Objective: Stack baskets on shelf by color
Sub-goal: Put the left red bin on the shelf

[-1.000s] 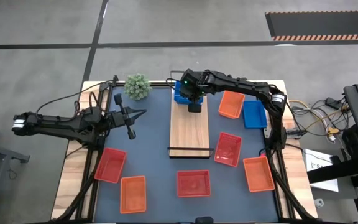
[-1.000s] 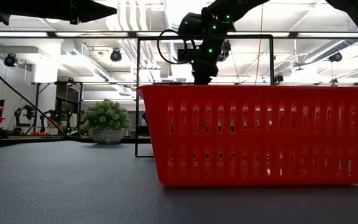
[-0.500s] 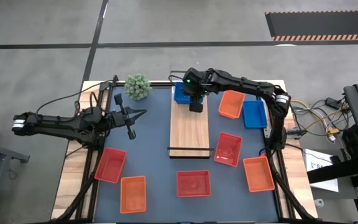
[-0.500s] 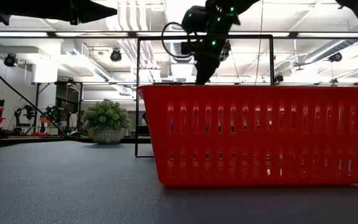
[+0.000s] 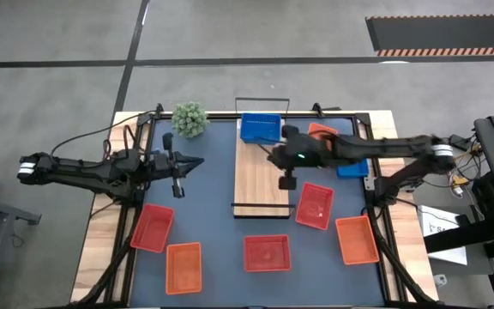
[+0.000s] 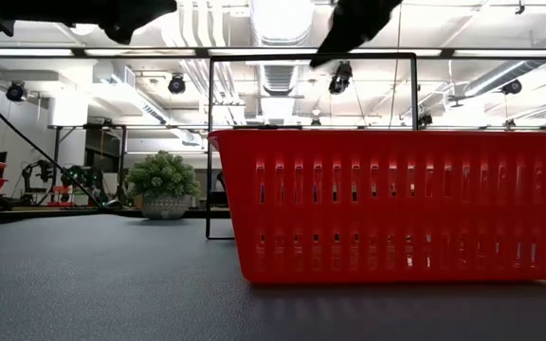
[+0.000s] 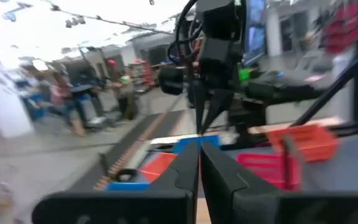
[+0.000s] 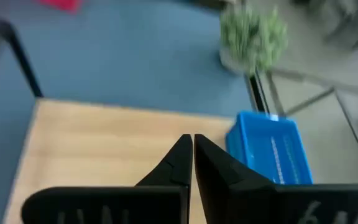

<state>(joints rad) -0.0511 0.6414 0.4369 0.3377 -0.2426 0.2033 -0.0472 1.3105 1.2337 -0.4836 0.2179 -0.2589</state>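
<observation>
A blue basket stands on the far end of the light-wood shelf. My right gripper is shut and empty. It hangs above the shelf's right edge, nearer than that basket. My left gripper is shut and waits in the air left of the shelf. On the mat lie an orange basket and a blue basket, both partly under the right arm. Red baskets and orange baskets lie there too.
A fuzzy green plant ball stands at the mat's far left corner. Black wire rails close the shelf's ends. In the low view the near red basket fills the foreground. Bare mat lies between the left gripper and the shelf.
My right gripper has left the blue basket at the shelf's far end. It has risen and swung toward the table's near and right side, over the shelf's right edge. The blue basket stays on the shelf and now shows whole.
</observation>
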